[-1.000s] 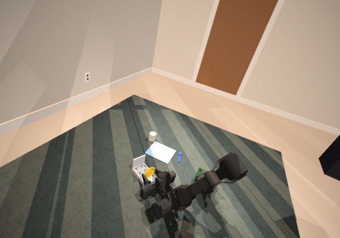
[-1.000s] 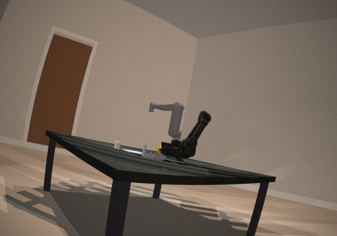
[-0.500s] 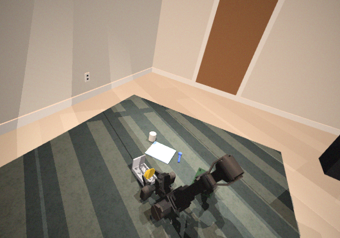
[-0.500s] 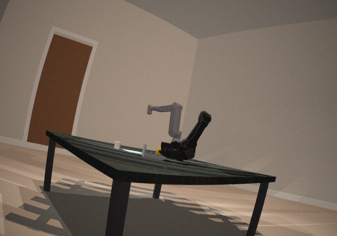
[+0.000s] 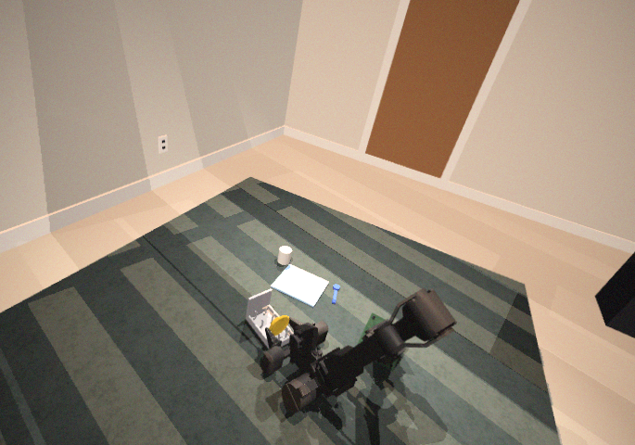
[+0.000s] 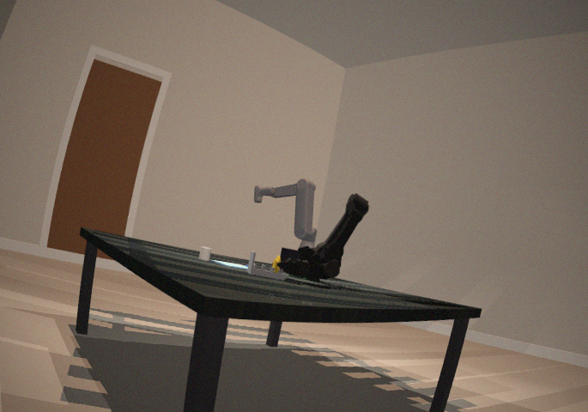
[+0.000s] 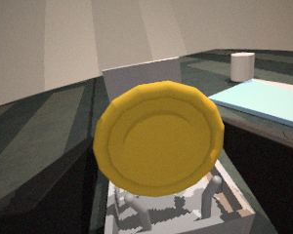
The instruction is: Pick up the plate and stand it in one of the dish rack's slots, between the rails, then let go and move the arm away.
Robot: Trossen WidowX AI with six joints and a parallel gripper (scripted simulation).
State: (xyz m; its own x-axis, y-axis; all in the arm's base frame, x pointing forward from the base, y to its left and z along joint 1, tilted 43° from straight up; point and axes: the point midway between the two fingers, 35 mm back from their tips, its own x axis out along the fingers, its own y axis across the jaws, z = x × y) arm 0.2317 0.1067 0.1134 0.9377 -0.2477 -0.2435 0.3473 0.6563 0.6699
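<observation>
The yellow plate (image 5: 279,324) (image 6: 275,263) (image 7: 158,146) stands nearly upright, its face toward the wrist camera, over the near part of the dish rack. The pale grey dish rack (image 5: 259,303) (image 6: 251,262) (image 7: 139,75) has a tall back panel and short pegs; two near pegs show just below the plate in the wrist view. Whether the plate's lower edge sits in a slot I cannot tell. My gripper (image 5: 282,331) (image 7: 157,135) is holding the plate, with one dark finger against each side of it.
A white cup (image 5: 284,255) (image 6: 204,253) (image 7: 242,67) stands beyond the rack. A pale blue-white flat board (image 5: 301,285) (image 7: 264,99) lies beside the rack, with a small blue object (image 5: 335,293) past it. A green item (image 5: 373,324) is partly hidden by the arm.
</observation>
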